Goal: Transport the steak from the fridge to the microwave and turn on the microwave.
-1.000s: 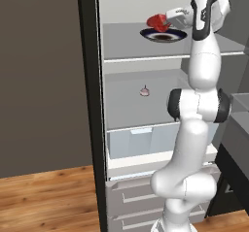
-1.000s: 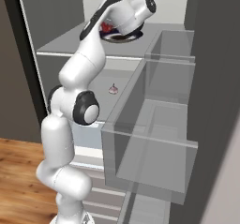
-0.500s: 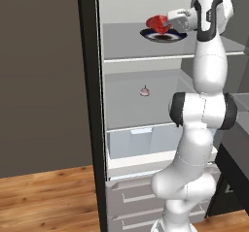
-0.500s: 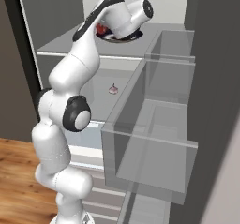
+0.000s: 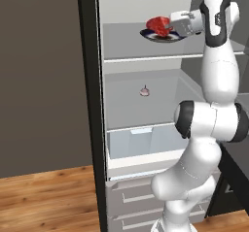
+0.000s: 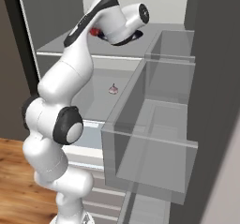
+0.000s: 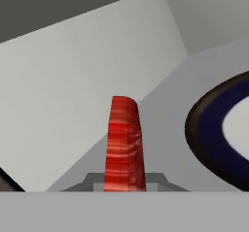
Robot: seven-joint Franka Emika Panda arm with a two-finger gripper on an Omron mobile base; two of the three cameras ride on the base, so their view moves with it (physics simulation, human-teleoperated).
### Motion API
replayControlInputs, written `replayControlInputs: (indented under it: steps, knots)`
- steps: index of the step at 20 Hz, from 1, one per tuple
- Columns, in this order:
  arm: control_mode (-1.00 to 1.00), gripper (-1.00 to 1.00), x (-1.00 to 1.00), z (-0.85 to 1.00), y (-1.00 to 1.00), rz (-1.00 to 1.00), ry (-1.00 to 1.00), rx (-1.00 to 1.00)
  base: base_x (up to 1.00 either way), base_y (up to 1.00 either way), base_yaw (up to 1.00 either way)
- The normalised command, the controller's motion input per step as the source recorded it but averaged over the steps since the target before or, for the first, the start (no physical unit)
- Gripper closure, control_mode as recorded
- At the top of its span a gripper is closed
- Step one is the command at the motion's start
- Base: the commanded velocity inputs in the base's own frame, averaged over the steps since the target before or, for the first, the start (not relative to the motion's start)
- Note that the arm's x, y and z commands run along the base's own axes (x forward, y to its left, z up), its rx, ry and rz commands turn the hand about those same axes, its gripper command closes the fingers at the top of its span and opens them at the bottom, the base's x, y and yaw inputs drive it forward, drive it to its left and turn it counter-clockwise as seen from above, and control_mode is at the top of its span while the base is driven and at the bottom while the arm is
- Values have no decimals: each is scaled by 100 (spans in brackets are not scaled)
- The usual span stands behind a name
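Steak (image 5: 157, 23) in closed gripper (image 5: 168, 25)

Top shelf (image 5: 126, 44): open above and to the left of the dark plate (image 5: 158, 36); the back wall (image 7: 73, 80) closes it behind.
Gripper (image 5: 170, 24): closed on the steak (image 5: 158, 23), held above the plate, clear of the shelf surface.
Fridge frame (image 5: 90, 105): black upright post bounding the opening on the left.
Door bins (image 6: 154, 138): translucent boxes standing out along the right side, narrowing the way out.
Middle shelf (image 5: 141, 109): open, apart from a small pink item (image 5: 144, 91) near the back.
Drawer (image 5: 138, 143): translucent front below the middle shelf.
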Motion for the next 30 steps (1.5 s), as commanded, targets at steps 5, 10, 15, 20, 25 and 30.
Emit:
replayControlInputs:
  steps: [5,10,15,20,25,30]
  knots:
    - [-100,100,-57,5,15,0,0,1,0,0,0]
    - [-100,100,-54,0,27,-1,0,0,0,0,0]
    - [-100,100,-55,0,29,-4,-1,0,0,0,0]
    - [-100,100,-57,-1,15,-8,-1,-2,0,0,0]
    - [-100,100,-56,-1,11,-17,-1,-11,0,0,0]
    - [-100,100,-56,-2,16,-28,-3,-8,0,0,0]
